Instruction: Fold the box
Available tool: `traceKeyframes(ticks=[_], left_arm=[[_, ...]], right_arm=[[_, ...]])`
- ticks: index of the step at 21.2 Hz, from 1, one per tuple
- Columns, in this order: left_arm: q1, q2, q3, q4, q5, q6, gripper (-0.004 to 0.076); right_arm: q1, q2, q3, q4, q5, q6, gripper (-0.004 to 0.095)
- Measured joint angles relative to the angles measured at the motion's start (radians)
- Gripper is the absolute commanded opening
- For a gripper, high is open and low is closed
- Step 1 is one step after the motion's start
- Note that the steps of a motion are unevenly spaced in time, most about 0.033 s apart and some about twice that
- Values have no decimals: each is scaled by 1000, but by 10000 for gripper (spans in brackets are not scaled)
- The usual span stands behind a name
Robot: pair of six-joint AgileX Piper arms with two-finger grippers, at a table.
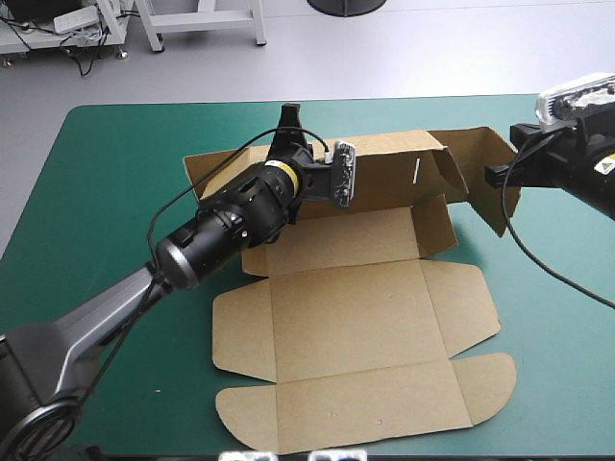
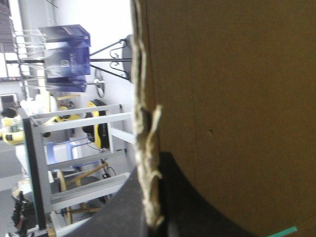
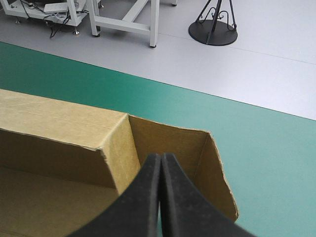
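Cardboard, brown and cut to a pattern, made up the box (image 1: 356, 307). From above it lay in the middle of the frame, its base and lid panels flat on the desk (image 1: 106, 192) and its far wall (image 1: 384, 158) standing up in the upper middle. It looked light and stiff, likely to bend only along its scored creases and to slide on the cover if pushed. I judged the raised edges and flap tips the sensible places to grip, since the flat panels offered no purchase. The left claw (image 1: 288, 120) was nearly closed over the top edge of that far wall, the ragged board pinched between its black fingers. The right claw (image 3: 160, 165), at the upper right, had its fingers pressed together in a point right at the end flap (image 1: 485, 168); I could see no board between them. The teal-green cover looked smooth. Beyond it ran grey floor, with white frame legs (image 1: 202, 24) and a black stand base (image 3: 213, 32).
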Motion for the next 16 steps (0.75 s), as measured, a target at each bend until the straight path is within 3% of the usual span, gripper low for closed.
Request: traceKeyframes(ticks=[4, 16], left_arm=[[0, -112, 165, 139, -138, -136, -9], [0, -183, 324, 210, -194, -170, -9]], right_arm=[[0, 30, 0, -2, 2, -13, -20], [0, 159, -2, -2, 32, -26, -20]])
